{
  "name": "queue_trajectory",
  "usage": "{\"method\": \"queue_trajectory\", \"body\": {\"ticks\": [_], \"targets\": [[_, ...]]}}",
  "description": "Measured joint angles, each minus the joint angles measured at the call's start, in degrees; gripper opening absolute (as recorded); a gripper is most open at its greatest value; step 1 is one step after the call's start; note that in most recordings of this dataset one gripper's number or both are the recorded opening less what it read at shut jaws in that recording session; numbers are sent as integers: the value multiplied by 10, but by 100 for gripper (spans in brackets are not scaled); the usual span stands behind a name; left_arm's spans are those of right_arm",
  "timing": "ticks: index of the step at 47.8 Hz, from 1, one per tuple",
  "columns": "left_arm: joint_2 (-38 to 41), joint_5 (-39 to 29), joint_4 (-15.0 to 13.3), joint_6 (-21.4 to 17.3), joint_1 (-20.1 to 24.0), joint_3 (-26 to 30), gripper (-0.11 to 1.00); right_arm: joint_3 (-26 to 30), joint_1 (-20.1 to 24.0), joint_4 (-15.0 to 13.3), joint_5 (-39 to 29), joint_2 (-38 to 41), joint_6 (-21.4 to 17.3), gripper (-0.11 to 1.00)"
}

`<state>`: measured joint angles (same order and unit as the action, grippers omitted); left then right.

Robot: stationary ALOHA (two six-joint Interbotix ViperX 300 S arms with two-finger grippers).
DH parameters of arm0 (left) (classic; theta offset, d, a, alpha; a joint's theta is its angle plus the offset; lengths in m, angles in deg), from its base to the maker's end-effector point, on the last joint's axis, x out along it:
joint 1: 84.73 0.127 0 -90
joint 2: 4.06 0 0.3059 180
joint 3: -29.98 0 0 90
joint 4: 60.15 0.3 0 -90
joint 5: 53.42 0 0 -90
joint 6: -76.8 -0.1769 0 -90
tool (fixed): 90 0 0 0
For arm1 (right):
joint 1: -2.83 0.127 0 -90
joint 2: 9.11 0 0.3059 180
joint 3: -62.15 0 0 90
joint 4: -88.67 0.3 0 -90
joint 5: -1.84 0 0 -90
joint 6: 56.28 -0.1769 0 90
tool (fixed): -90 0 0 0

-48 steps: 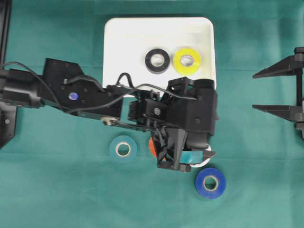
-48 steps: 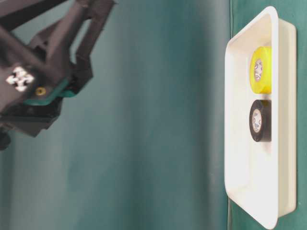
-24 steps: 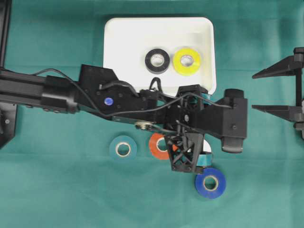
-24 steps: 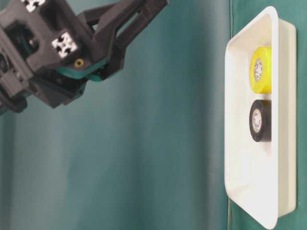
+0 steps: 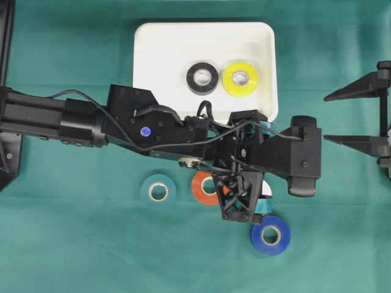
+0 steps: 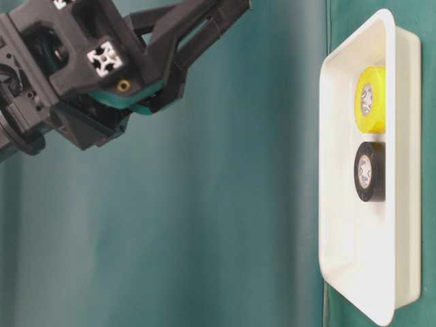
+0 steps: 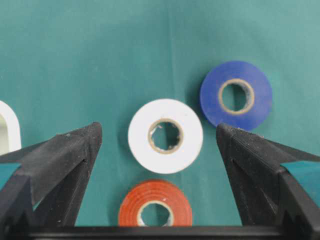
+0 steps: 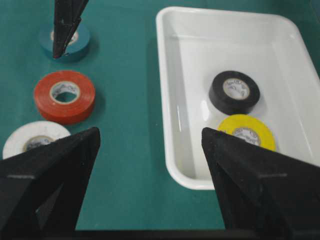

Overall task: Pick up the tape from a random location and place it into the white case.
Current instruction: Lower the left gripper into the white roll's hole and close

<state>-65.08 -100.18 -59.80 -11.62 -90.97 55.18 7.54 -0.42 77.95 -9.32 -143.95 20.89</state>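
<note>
- Currently, your left gripper [image 7: 160,150] hangs spread wide above the white tape [image 7: 165,136], framing it for descent.
- Your right gripper [image 8: 150,165] idles spread, clear of the white case [image 5: 146,61].

No legible text or labels

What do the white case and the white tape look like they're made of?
White case: looks like glossy moulded plastic, going by the highlights on its floor and its rounded rim. White tape: probably smooth vinyl wound on a tan, cardboard-looking core.
</note>
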Motion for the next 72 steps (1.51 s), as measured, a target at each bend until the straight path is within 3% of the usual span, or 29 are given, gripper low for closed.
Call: {"method": "queue_trajectory", "body": {"ticks": [41,72], "targets": [[0,0,0,1,0,0,97,0,0,0,-1,0,0,82],[40,47,2,7,12,-47,97,0,0,0,-4,1,0,82]]}}
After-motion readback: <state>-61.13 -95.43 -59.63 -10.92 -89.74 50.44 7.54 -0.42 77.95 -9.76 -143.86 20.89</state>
